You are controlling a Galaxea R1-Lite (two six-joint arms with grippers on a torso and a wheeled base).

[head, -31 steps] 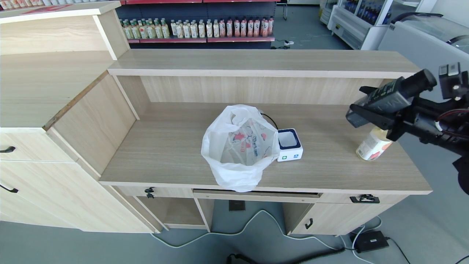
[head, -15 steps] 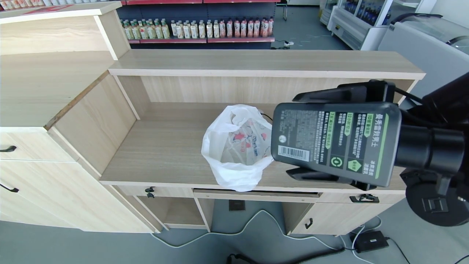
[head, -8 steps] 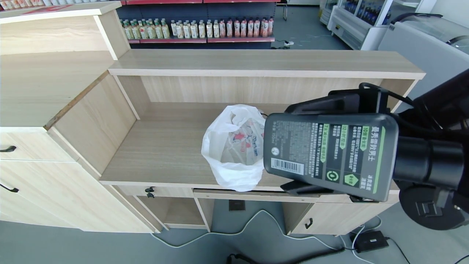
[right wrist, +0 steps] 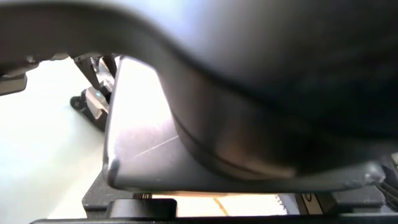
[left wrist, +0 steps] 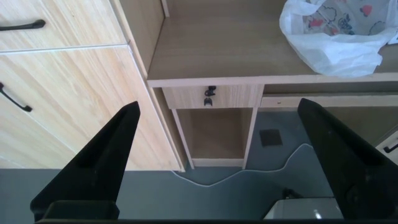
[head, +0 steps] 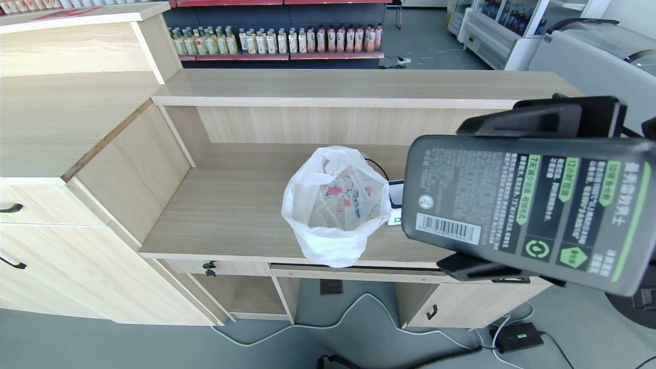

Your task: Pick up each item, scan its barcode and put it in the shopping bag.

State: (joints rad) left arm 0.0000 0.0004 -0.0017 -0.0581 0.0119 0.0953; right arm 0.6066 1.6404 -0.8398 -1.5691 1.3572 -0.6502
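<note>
My right gripper (head: 453, 197) is shut on a dark grey bottle (head: 528, 210), held lying sideways high above the counter's right half. Its label and barcode (head: 448, 229) face up toward my head. In the right wrist view the bottle's dark body (right wrist: 280, 93) sits right against the lens. The white shopping bag (head: 333, 210) stands open mid-counter. Just right of it, a corner of the white scanner (head: 394, 204) shows past the bottle. My left gripper (left wrist: 217, 168) hangs open and empty above and in front of the counter's front edge, left of the bag (left wrist: 336, 37).
The wooden counter (head: 230, 205) has a raised shelf (head: 359, 87) behind and a tall cabinet wall (head: 133, 169) on the left. Bare worktop lies left of the bag. Cables (head: 359, 307) trail on the floor underneath.
My right gripper has carried the dark bottle from the counter's right side up toward my head, turning the barcode upward. In the last half second it shifted right and came closer.
</note>
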